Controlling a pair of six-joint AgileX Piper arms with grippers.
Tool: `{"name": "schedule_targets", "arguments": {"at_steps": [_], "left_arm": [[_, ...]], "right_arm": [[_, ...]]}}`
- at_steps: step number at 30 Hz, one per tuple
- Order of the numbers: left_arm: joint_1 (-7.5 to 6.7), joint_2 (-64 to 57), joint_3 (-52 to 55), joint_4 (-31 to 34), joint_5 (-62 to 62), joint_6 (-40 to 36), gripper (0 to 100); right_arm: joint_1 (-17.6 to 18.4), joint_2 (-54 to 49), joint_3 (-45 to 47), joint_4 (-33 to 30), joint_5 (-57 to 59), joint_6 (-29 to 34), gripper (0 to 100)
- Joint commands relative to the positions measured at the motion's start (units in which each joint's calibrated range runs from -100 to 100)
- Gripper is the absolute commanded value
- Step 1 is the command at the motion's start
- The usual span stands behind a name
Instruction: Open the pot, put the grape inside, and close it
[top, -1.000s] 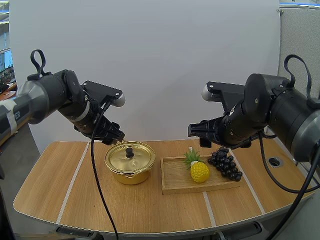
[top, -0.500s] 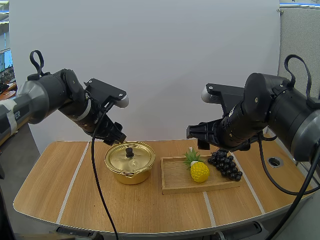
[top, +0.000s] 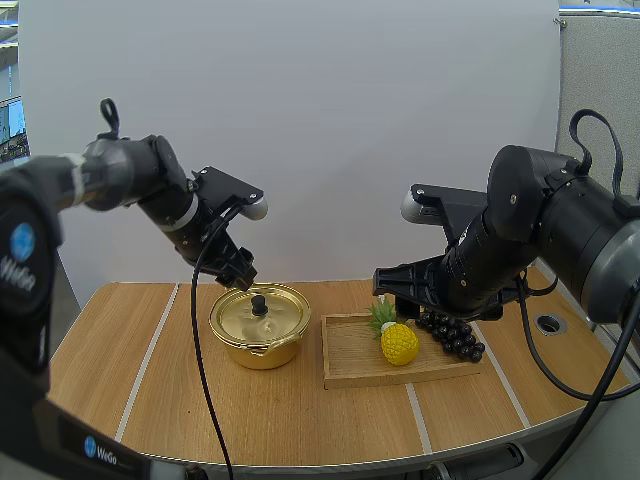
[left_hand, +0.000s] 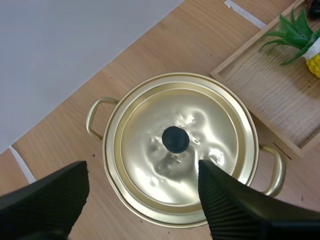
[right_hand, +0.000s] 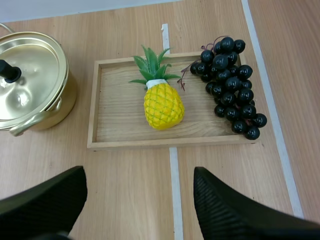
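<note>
Hovering above the lidded pot (left_hand: 150, 125), left jaws spread wide.

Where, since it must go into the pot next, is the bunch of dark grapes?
In the high view, the bunch of black grapes lies across the right end of the shallow wooden tray, just right of the yellow pineapple.

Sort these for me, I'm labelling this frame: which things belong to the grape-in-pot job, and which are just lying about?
Job: round gold metal pot; its gold lid with black knob; bunch of black grapes; open left gripper; open right gripper.
Lying about: yellow toy pineapple with green leaves; flat rectangular wooden tray.
</note>
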Motion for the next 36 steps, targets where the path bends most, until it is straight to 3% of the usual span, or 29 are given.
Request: {"name": "schedule_targets", "arguments": {"at_steps": [1, 7, 10, 16, 36], "left_arm": [[-1.13, 3.7, -4.2, -0.9, 3.9, 0.5, 100], [-5.29, 10.4, -9.6, 3.1, 6.0, -1.9, 100], [-6.40, 14.0, -12.4, 6.5, 8.0, -4.0, 100], [-6.49, 18.7, -14.4, 9.6, 10.4, -4.4, 100], [-6.49, 24.6, -14.5, 9.8, 10.9, -4.1, 100]], "right_arm": [[-0.1, -0.2, -0.4, -0.1, 0.7, -0.3, 100], [-0.1, -0.2, -0.4, -0.1, 0.7, -0.4, 100], [-0.1, -0.2, -0.4, -0.1, 0.7, -0.4, 100], [-0.1, -0.2, -0.4, -0.1, 0.7, -0.4, 100], [-0.1, -0.2, -0.4, -0.1, 0.7, -0.4, 100]]}}
